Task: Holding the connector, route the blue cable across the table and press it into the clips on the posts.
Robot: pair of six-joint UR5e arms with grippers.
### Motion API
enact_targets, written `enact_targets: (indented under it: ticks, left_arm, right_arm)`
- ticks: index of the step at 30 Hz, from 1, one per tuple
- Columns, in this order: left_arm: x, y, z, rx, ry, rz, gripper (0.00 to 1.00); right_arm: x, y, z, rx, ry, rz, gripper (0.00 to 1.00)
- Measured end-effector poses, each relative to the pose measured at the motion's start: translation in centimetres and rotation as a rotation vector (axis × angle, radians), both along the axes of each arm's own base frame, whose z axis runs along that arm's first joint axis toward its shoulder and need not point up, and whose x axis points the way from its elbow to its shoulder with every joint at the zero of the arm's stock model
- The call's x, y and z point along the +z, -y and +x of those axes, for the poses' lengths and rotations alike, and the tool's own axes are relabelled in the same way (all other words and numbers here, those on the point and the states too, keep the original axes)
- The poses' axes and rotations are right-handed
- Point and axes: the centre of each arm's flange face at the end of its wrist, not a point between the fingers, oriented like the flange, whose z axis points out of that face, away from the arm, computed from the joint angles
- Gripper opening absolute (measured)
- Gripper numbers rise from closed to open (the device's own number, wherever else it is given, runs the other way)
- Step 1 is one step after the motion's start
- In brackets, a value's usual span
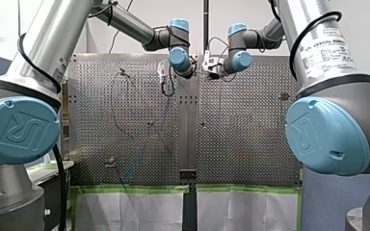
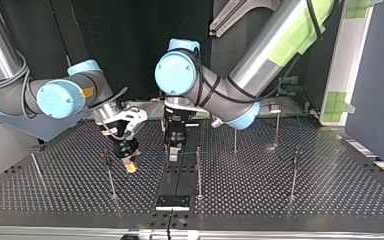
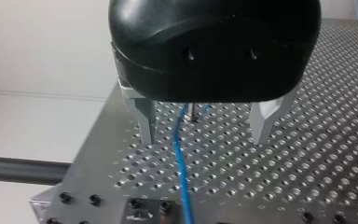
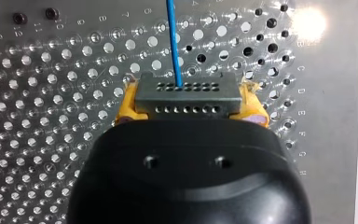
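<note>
My right gripper (image 4: 189, 100) is shut with its yellow pads on the grey connector (image 4: 189, 95), a flat block with rows of small holes. The blue cable (image 4: 173, 42) leaves the connector and runs ahead over the perforated table. In the top view my right gripper (image 2: 131, 167) hangs just above the table, beside a thin post (image 2: 109, 172). My left gripper (image 3: 205, 133) is open, its metal fingers (image 3: 147, 123) straddling the blue cable (image 3: 181, 158) without touching it. In the top view my left gripper (image 2: 173, 154) points down next to the right one, with the blue cable (image 2: 152, 158) strung between them.
Several thin upright posts stand on the perforated table (image 2: 330, 190), among them one near the middle (image 2: 198, 170) and one at the top view's right (image 2: 294, 172). A small black plate (image 2: 172, 201) sits at the near edge. The cable (image 1: 115, 110) loops across the front view's left half.
</note>
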Motion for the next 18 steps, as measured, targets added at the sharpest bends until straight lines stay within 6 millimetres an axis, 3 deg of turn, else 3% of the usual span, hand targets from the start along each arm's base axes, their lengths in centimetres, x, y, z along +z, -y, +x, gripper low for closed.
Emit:
enact_targets:
  ticks: [7,18]
  left_arm:
    - [0.1,0.8,1.5,0.051,0.024,-0.011,0.98]
    - [0.5,1.5,1.6,0.085,0.047,-0.028,0.98]
  right_arm:
    - [0.0,-0.2,0.2,0.004,0.0,0.002,0.0]
    - [0.0,-0.2,0.2,0.004,-0.001,0.002,0.0]
